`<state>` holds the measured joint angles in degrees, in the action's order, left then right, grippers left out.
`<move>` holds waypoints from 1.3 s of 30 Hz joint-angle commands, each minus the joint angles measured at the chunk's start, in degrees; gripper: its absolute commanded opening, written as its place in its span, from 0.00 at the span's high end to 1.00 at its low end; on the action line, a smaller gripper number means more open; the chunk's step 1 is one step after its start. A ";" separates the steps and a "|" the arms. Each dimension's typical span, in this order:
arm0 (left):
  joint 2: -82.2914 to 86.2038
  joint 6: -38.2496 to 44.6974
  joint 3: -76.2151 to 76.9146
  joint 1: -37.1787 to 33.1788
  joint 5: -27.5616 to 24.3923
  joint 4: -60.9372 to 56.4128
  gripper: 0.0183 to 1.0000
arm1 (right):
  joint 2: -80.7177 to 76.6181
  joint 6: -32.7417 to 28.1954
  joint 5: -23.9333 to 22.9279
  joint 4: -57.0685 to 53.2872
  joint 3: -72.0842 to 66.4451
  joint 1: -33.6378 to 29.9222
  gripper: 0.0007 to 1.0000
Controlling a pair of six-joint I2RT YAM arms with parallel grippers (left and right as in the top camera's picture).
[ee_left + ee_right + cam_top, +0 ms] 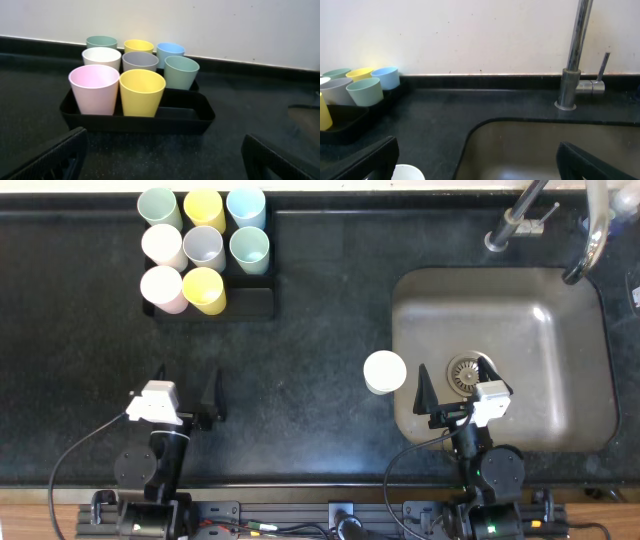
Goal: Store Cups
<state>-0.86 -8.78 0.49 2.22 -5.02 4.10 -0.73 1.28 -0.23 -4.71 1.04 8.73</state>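
I count eight cups [204, 248] already in the tray [255, 303] straight ahead of my left pincer [188, 385], while one white cup [385, 371] waits on the surface [310, 400] just beside my right pincer [455, 382], both pincers spread and holding nothing.

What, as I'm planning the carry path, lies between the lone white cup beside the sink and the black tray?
Nothing: the top view shows only bare black counter between the white cup and the tray.

Steel sink [560, 320] with round drain [465, 371], faucet [568, 87] behind it, in dark speckled countertop [320, 380] below pale wall [470, 35]
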 commanded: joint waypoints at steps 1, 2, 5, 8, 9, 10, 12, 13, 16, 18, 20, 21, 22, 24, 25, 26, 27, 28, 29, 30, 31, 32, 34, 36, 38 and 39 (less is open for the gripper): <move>0.66 1.07 -0.02 -0.50 -1.40 0.20 0.00 | 0.52 -0.22 0.22 0.31 -0.76 0.35 0.00; 0.66 1.07 -0.02 -0.50 -1.40 0.20 0.00 | 0.52 -0.22 0.22 0.31 -0.76 0.35 0.00; 0.66 1.07 -0.02 -0.50 -1.40 0.20 0.00 | 0.52 -0.22 0.22 0.31 -0.76 0.35 0.00; 0.63 1.07 -0.02 -0.50 -1.40 0.20 0.00 | 0.52 -0.22 0.22 0.31 -0.76 0.35 0.00; 0.63 1.07 -0.02 -0.50 -1.40 0.20 0.00 | 0.52 -0.22 0.22 0.31 -0.76 0.35 0.00; 0.63 1.07 -0.02 -0.50 -1.40 0.20 0.00 | 0.52 -0.22 0.22 0.31 -0.76 0.35 0.00; 0.63 1.07 -0.02 -0.50 -1.40 0.20 0.00 | 0.52 -0.22 0.22 0.31 -0.76 0.35 0.00; 0.63 1.07 -0.02 -0.50 -1.40 0.20 0.00 | 0.52 -0.22 0.22 0.31 -0.76 0.35 0.00; 0.63 1.07 -0.02 -0.50 -1.40 0.20 0.00 | 0.52 -0.22 0.22 0.31 -0.76 0.35 0.00; 0.63 1.07 -0.02 -0.50 -1.40 0.20 0.00 | 0.52 -0.22 0.22 0.31 -0.76 0.35 0.00; 0.63 1.07 -0.02 -0.50 -1.40 0.20 0.00 | 0.52 -0.22 0.22 0.31 -0.76 0.35 0.00; 0.63 1.07 -0.02 -0.50 -1.40 0.20 0.00 | 0.52 -0.22 0.22 0.31 -0.76 0.35 0.00; 0.63 1.07 -0.02 -0.50 -1.40 0.20 0.00 | 0.52 -0.22 0.22 0.31 -0.76 0.35 0.00; 0.63 1.07 -0.02 -0.50 -1.40 0.20 0.00 | 0.52 -0.22 0.22 0.31 -0.76 0.35 0.01; 0.63 1.07 -0.02 -0.50 -1.40 0.20 0.00 | 0.52 -0.22 0.22 0.31 -0.76 0.35 0.00; 0.63 1.07 -0.02 -0.50 -1.40 0.20 0.00 | 0.52 -0.22 0.22 0.31 -0.76 0.35 0.00; 0.63 1.07 -0.02 -0.50 -1.40 0.20 0.00 | 0.52 -0.22 0.22 0.31 -0.76 0.35 0.00; 0.63 1.07 -0.02 -0.50 -1.40 0.20 0.00 | 0.52 -0.24 0.20 0.31 -0.76 0.35 0.00; 0.63 1.07 -0.02 -0.50 -1.40 0.20 0.00 | 0.52 -0.22 0.20 0.31 -0.76 0.35 0.00; 0.63 1.07 -0.02 -0.50 -1.40 0.20 0.00 | 0.52 -0.22 0.20 0.31 -0.76 0.35 0.00; 0.63 1.07 -0.02 -0.50 -1.40 0.20 0.00 | 0.52 -0.22 0.22 0.31 -0.76 0.35 0.00; 0.63 1.07 -0.02 -0.50 -1.40 0.20 0.00 | 0.52 -0.20 0.24 0.33 -0.76 0.35 0.00; 0.63 1.07 -0.02 -0.50 -1.40 0.20 0.00 | 0.52 -0.22 0.22 0.33 -0.76 0.35 0.00; 0.63 1.07 -0.02 -0.50 -1.38 0.20 0.00 | 0.52 -0.22 0.20 0.37 -0.76 0.35 0.00; 0.63 1.07 -0.02 -0.50 -1.40 0.20 0.00 | 0.52 -0.24 -0.55 0.35 -0.76 0.35 0.00; 0.63 1.07 -0.02 -0.50 -1.40 0.20 0.00 | 0.52 -0.22 -1.18 0.35 -0.76 0.35 0.00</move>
<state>-0.86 -8.78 0.49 2.09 -5.02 4.10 -0.73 1.26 -0.30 -4.69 1.04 8.73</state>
